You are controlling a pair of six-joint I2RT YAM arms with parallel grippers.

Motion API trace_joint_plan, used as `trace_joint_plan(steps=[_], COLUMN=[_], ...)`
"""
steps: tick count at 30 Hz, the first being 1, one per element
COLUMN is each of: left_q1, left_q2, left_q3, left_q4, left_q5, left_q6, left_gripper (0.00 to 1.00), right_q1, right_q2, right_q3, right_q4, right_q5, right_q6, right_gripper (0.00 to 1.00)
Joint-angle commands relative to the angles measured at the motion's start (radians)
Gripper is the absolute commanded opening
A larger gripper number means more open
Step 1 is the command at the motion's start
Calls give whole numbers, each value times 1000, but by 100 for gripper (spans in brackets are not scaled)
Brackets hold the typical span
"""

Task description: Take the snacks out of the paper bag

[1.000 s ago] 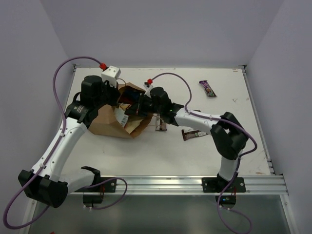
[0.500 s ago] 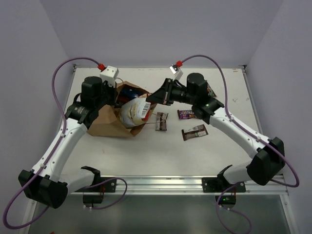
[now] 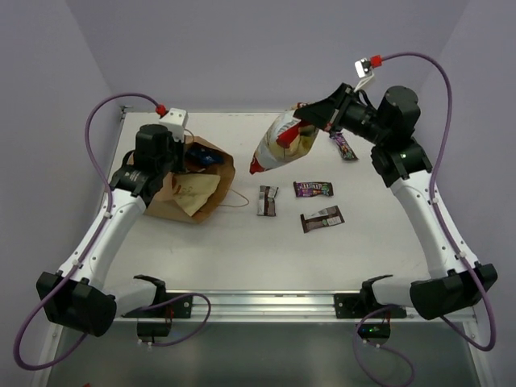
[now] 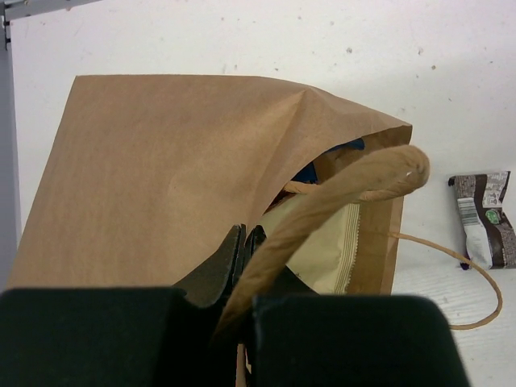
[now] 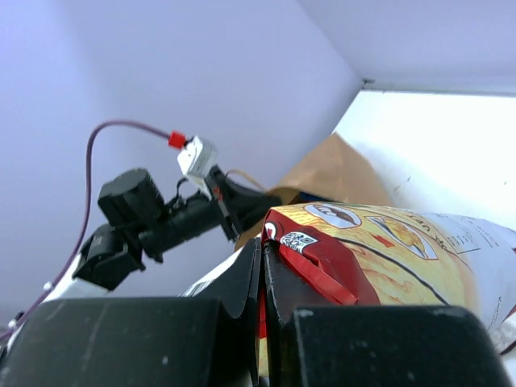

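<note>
White shells are seen along the left arm (image 3: 109,230) and the right arm (image 3: 431,218), broken up by bulky black joint housings (image 3: 68,294). A purple cable (image 3: 95,137) is looped off each arm, tipped with a red connector (image 3: 160,109) at a small white box (image 3: 173,122) by the wrist. Matte black wedge fingers are shown on the left pincer (image 4: 247,235) and on the right pincer (image 5: 261,246), whose body is flecked with pale specks.

We note: paper bag (image 3: 187,192) left on table (image 3: 242,254); right of it first bar (image 3: 267,200), second bar (image 3: 312,189), third bar (image 3: 322,218); chip bag (image 3: 278,143) aloft behind them.
</note>
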Motion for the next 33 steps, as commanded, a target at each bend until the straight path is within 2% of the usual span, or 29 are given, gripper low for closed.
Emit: trace_joint_plan(steps=[1, 4, 6, 11, 12, 15, 16, 17, 18, 19, 20, 21, 23, 27, 28, 31, 33], left_q1=[16, 16, 16, 16, 16, 17, 17, 17, 17, 17, 17, 17, 17, 16, 17, 16, 16], left_q2=[4, 2, -2, -12, -15, -22, -25, -25, -25, -27, -30, -31, -41, -50, -48, -48, -48], left_q3=[-12, 0, 13, 34, 36, 36, 36, 37, 42, 43, 45, 47, 47, 53, 59, 63, 76], left_q4=[0, -1, -1, -18, -18, -20, -24, -27, -29, -33, -35, -38, -36, -44, -46, -47, -59], left_q5=[-22, 2, 10, 27, 30, 54, 76, 85, 94, 106, 107, 114, 146, 188, 192, 208, 209], left_q6=[-3, -7, -7, -2, 0, 4, 6, 7, 7, 9, 10, 12, 12, 0, -2, -7, -5], left_gripper=[0, 0, 0, 0, 0, 0, 0, 0, 0, 0, 0, 0, 0, 0, 0, 0, 0], right_q1=[-20, -25, -25, -26, -28, -45, -52, -72, -83, -94, -107, -109, -106, -86, -66, -7, 69], right_q2=[82, 218, 370, 657, 725, 825, 841, 850, 855, 838, 818, 791, 688, 484, 402, 297, 233], right_q3=[102, 153, 251, 436, 444, 437, 409, 394, 380, 343, 325, 311, 259, 84, 2, -123, -157], right_q4=[32, 139, 194, 397, 463, 463, 443, 417, 344, 303, 255, 151, 66, 58, 78, 120, 127], right_q5=[26, 43, 32, -74, -103, -109, -106, -100, -89, -74, -43, 42, 131, 270, 290, 368, 412], right_q6=[-23, -28, -20, 57, 58, 34, 21, 14, -24, -52, -86, -177, -273, -417, -434, -531, -636], right_gripper=[0, 0, 0, 0, 0, 0, 3, 12, 25, 55, 63, 68, 78, 82, 82, 85, 85])
